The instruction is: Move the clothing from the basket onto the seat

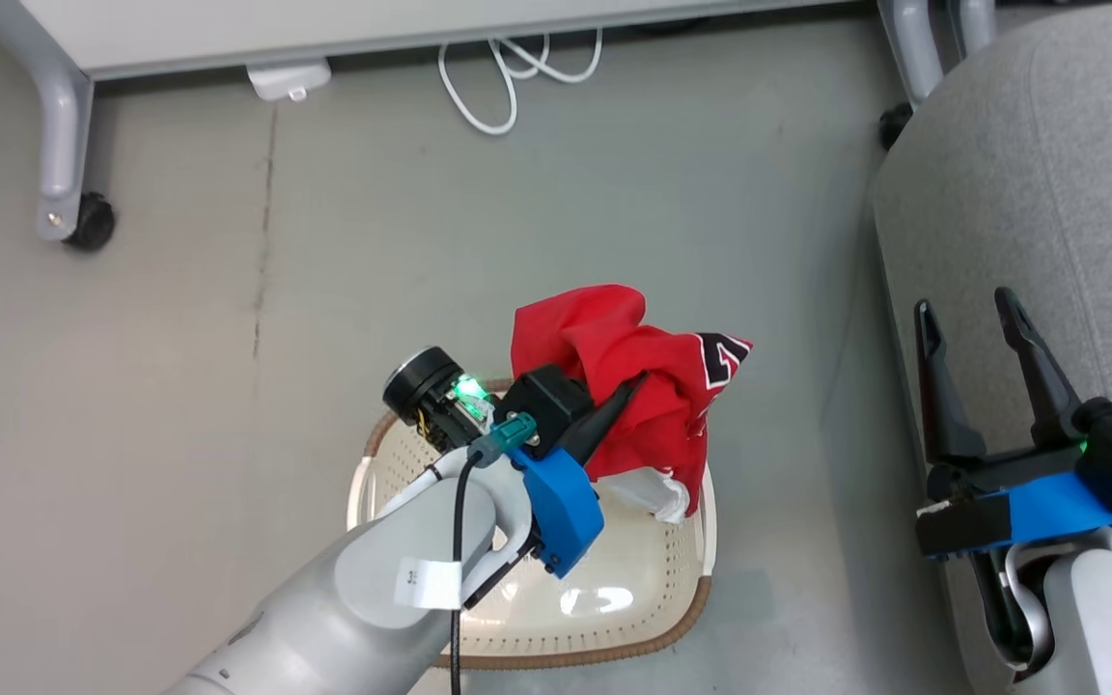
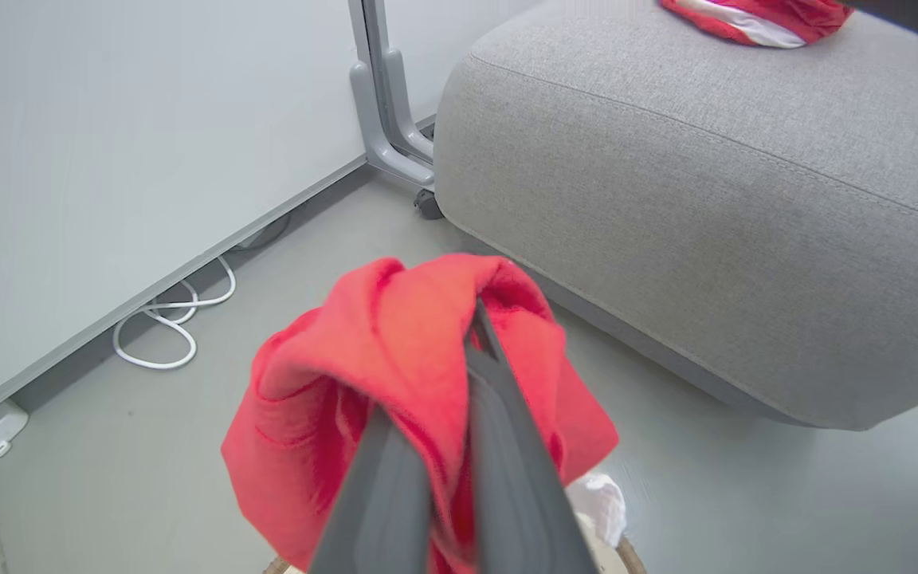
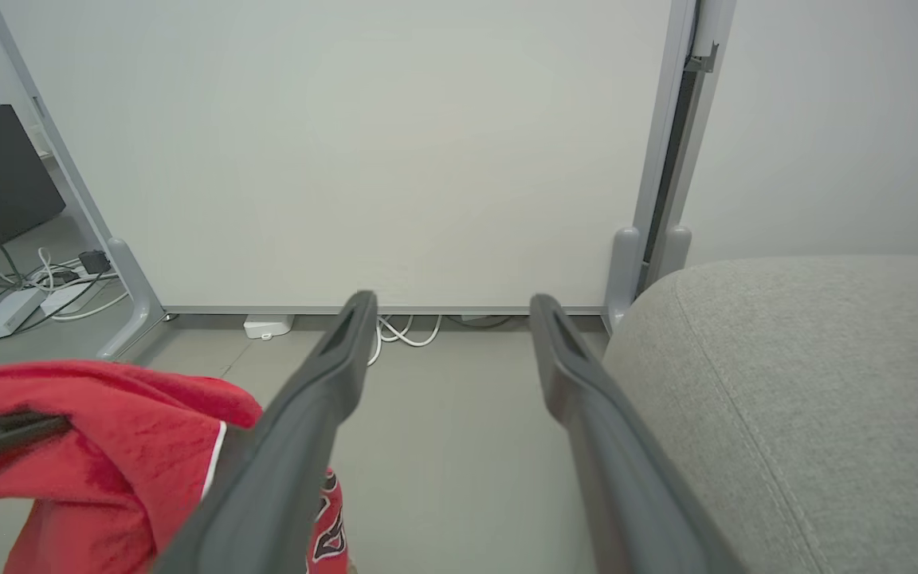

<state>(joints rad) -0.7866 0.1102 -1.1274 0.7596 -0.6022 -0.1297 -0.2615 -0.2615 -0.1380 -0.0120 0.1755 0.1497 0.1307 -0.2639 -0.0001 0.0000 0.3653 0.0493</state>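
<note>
Partly done: one red garment lies on the seat, at three o'clock from the basket. The left end effector clamps more clothing above the basket; the right end effector gapes empty. The carry across is left.

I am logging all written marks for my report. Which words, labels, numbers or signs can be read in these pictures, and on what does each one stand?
No text can be read in full.
On the clothing: black-and-white characters on a crumpled fold, partly hidden, not readable.
On the white sticker on the left forearm: tiny dark print, too small to read.
</note>
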